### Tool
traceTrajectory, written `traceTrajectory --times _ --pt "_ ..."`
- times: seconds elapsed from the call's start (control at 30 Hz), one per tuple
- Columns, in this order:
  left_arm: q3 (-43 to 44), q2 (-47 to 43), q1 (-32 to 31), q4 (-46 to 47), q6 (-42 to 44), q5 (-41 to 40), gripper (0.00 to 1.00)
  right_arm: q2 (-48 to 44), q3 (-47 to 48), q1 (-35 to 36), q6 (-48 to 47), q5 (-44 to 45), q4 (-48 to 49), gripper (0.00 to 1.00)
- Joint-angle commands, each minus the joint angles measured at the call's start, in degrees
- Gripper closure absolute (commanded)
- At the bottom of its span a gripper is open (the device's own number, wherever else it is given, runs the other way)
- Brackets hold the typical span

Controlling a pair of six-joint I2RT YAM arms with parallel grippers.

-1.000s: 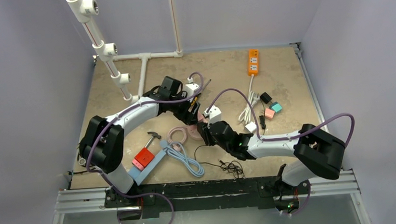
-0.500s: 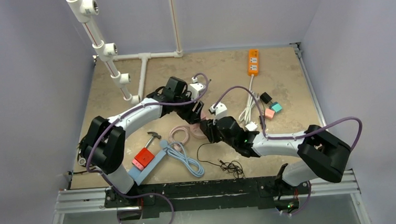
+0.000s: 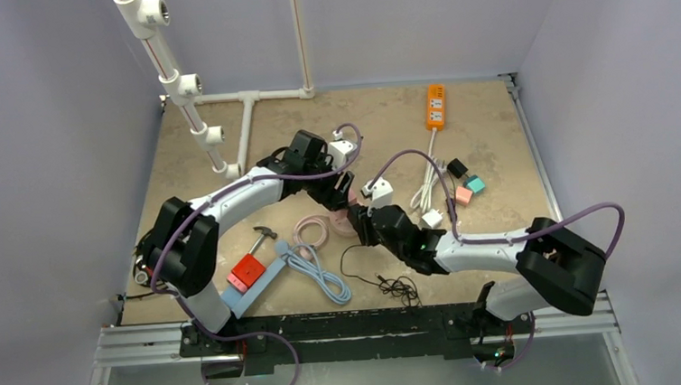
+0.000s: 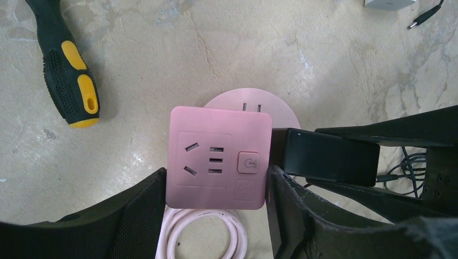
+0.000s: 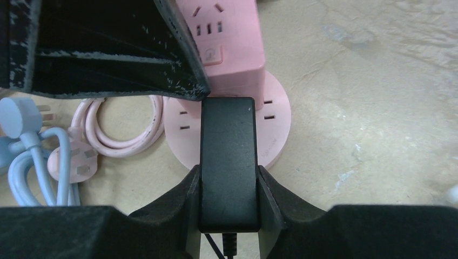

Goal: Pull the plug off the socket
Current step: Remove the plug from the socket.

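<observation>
Left gripper (image 4: 216,186) pinches the pink socket (image 4: 219,154) by its sides. Right gripper (image 5: 228,181) clamps the black plug (image 5: 227,145), which touches the socket's right side.

The black plug (image 5: 227,162) is clamped between the right gripper (image 5: 227,186) fingers at lower centre, its top laid over the pink socket (image 5: 232,43) round base. A second black finger (image 5: 97,48) is pressed against the socket at upper left. Pink cable (image 5: 127,135) and blue cable (image 5: 38,162) are coiled at left.
</observation>
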Motion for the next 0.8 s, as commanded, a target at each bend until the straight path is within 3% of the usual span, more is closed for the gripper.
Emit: traceTrajectory --times 0.0,0.27,0.57,0.77 --pt "-0.3 3.4 0.7 -3.7 0.8 -10.0 0.97 -0.6 3.6 4.8 1.0 10.0 0.5 1.0" --pt "0.1 3.8 0.7 -4.4 0.4 -10.9 0.98 2.1 6.2 8.3 2.3 14.8 -2.6 1.0" --pt "0.2 2.8 0.7 -4.3 -1.5 -14.9 0.96 -5.0 3.0 8.1 3.0 11.5 -0.2 1.0" --pt "0.2 0.6 0.9 -4.3 -5.3 -20.2 0.94 -10.6 4.4 4.6 4.8 11.5 -5.8 1.0"
